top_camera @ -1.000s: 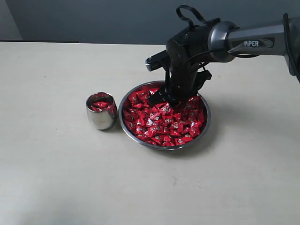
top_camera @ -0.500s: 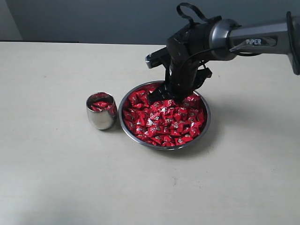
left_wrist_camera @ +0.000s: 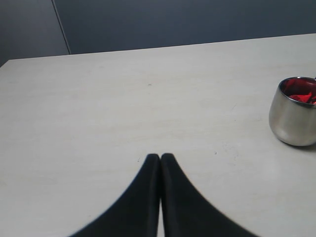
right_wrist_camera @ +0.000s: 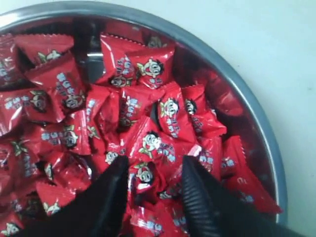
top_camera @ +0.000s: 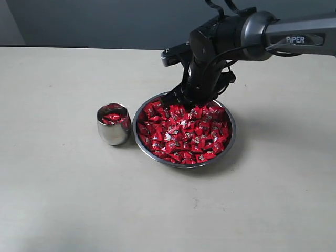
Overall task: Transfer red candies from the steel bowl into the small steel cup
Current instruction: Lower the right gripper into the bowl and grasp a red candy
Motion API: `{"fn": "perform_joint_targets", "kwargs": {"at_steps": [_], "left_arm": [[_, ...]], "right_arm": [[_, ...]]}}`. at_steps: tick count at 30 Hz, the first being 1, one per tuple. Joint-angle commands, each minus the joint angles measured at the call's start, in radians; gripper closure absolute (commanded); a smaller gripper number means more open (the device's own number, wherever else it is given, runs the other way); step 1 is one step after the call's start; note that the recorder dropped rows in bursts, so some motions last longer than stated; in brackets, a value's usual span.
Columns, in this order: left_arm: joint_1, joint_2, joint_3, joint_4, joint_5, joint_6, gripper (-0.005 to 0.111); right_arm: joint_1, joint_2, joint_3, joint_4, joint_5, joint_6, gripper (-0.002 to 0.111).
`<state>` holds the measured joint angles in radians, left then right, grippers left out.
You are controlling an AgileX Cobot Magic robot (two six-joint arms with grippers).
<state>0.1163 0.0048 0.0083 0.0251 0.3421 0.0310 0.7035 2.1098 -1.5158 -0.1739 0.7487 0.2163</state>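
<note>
Exterior view: steel bowl point(top_camera: 178, 165) near mid-table, well clear of every edge, heaped with red candies point(top_camera: 184, 134). Small steel cup point(top_camera: 112, 132) upright just beside it, on the side toward the left edge of the table point(top_camera: 58, 199), apart from the bowl's rim, with a few red candies inside. Right arm point(top_camera: 247, 37) in from the right edge, bent down over the part of the bowl nearest the far edge.

Right wrist view: right gripper point(right_wrist_camera: 155, 163) pointed down at the heap, black fingers point(right_wrist_camera: 111, 197) spread apart, one candy showing in the gap. Cannot tell whether either finger touches it.

Left wrist view: left gripper point(left_wrist_camera: 160, 158) closed, tips pressed together with nothing between, high over bare table. Cup near, off to one side and well apart from the tips.
</note>
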Motion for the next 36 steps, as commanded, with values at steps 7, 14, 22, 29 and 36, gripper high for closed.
{"fn": "perform_joint_targets", "kwargs": {"at_steps": [7, 14, 22, 29, 36], "left_arm": [[-0.008, -0.005, -0.008, 0.002, -0.005, -0.002, 0.106], [-0.008, -0.005, -0.008, 0.002, -0.005, -0.002, 0.106], [-0.008, -0.005, -0.008, 0.002, -0.005, -0.002, 0.106], [-0.008, -0.005, -0.008, 0.002, -0.005, -0.002, 0.106], [-0.008, -0.005, -0.008, 0.002, -0.005, -0.002, 0.106]], "right_arm": [[-0.005, 0.081, -0.003, 0.064, -0.093, -0.029, 0.062], [-0.005, 0.066, -0.003, 0.014, -0.048, -0.016, 0.108], [0.037, -0.094, -0.003, 0.014, -0.026, -0.016, 0.108], [0.146, -0.15, -0.003, -0.065, -0.081, -0.034, 0.108], [0.05, -0.078, -0.003, -0.048, -0.037, 0.004, 0.074]]}}
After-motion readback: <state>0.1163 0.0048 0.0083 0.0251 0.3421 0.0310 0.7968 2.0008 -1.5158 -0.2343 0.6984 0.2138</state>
